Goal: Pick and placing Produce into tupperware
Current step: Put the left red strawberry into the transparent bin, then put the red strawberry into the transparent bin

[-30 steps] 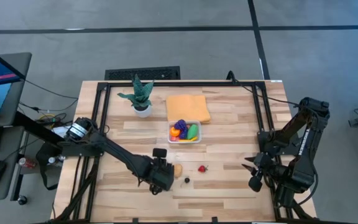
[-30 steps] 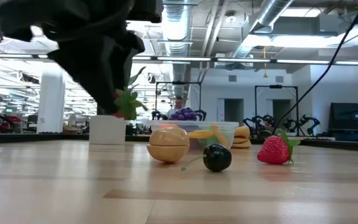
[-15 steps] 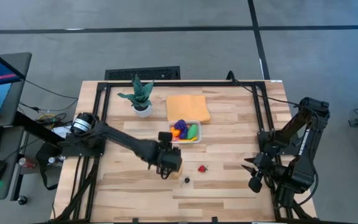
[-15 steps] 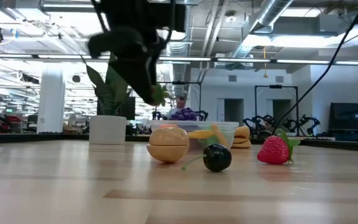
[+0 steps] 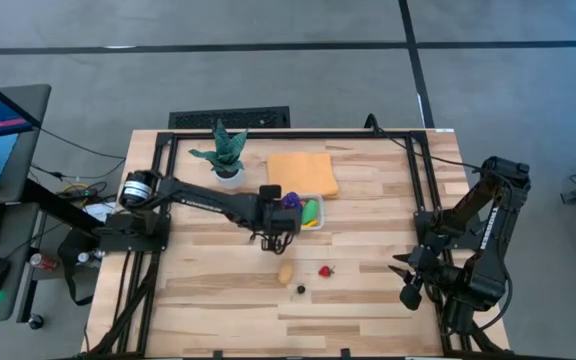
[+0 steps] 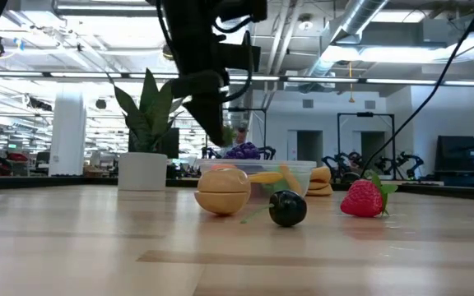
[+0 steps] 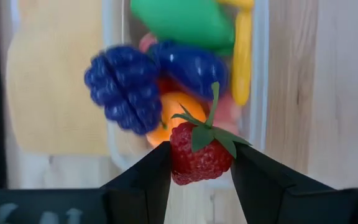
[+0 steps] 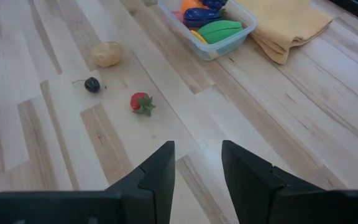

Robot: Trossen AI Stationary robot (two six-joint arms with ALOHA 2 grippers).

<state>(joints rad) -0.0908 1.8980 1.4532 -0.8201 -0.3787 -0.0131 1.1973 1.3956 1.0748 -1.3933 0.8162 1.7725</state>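
Note:
My left gripper [image 5: 275, 232] is above the near-left edge of the clear tupperware [image 5: 313, 225] and is shut on a red toy strawberry [image 7: 199, 154]. The tupperware [image 7: 258, 74] holds purple grapes [image 7: 124, 90], a green piece, and yellow and orange pieces. On the table near it lie a tan round fruit [image 5: 285, 272], a second strawberry [image 5: 324, 270] and a dark cherry [image 5: 301, 290]. My right gripper [image 5: 408, 285] waits open at the table's right edge. My left gripper pinches the strawberry's two sides [image 7: 178, 163] between its two fingers [image 7: 148, 177], from above, pointing down. The strawberry is lifted clear above the tupperware's rim, its green leaves [image 7: 207, 127] turned away from the fingers.
A potted plant in a white pot [image 5: 226, 160] stands at the far left, and a folded orange cloth [image 5: 301, 172] lies just beyond the tupperware. Bare wooden table lies at the near left and the right.
My left gripper has gone from the near middle of the table toward the far edge, up to the tupperware, carrying the strawberry lifted clear. The tan fruit, which the arm hid half a second ago, shows again.

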